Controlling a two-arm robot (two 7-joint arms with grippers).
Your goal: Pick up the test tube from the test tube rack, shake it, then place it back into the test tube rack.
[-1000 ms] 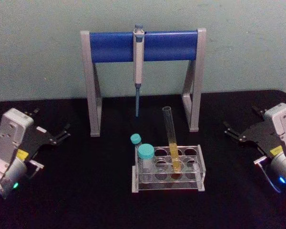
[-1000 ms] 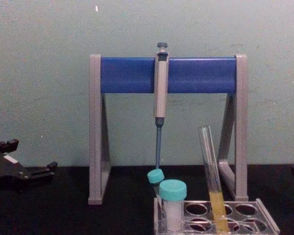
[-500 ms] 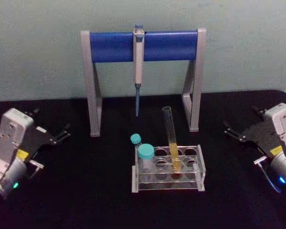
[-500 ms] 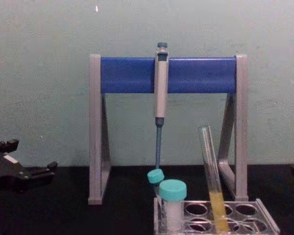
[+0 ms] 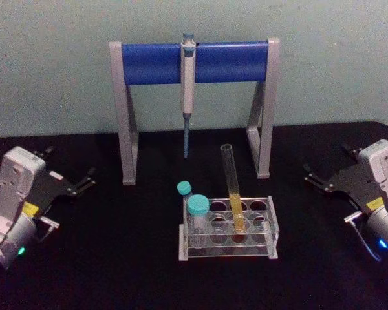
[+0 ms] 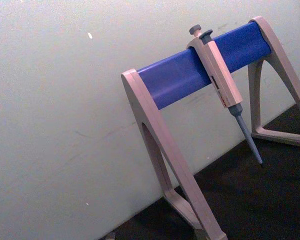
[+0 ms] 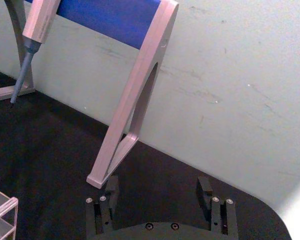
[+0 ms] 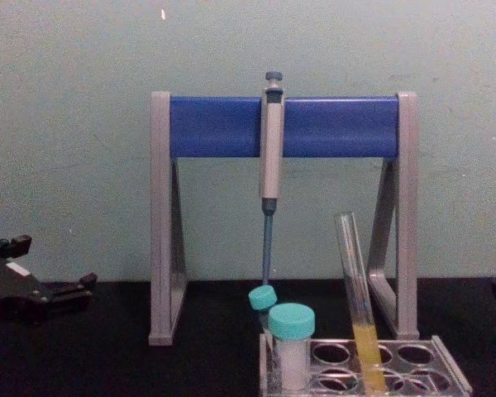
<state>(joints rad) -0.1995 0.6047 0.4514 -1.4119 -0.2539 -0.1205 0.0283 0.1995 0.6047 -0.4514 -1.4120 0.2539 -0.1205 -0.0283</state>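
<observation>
Your left claw (image 5: 70, 163) and right claw (image 5: 326, 159) are both spread wide and hold nothing. The arms sit low at opposite sides of the counter (image 5: 116, 271), angled inward. The tube (image 5: 232, 187) leans in the rack (image 5: 227, 252) between them.

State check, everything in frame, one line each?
test tube rack, flat on table, holding tubes.
test tube, uncapped, leaning in rack, yellow liquid low.
teal-capped tubes, capped, at rack's left end.
pipette, hanging from pipette stand.
left pincer, open, empty, table's left.
right pincer, open, empty, table's right.
</observation>
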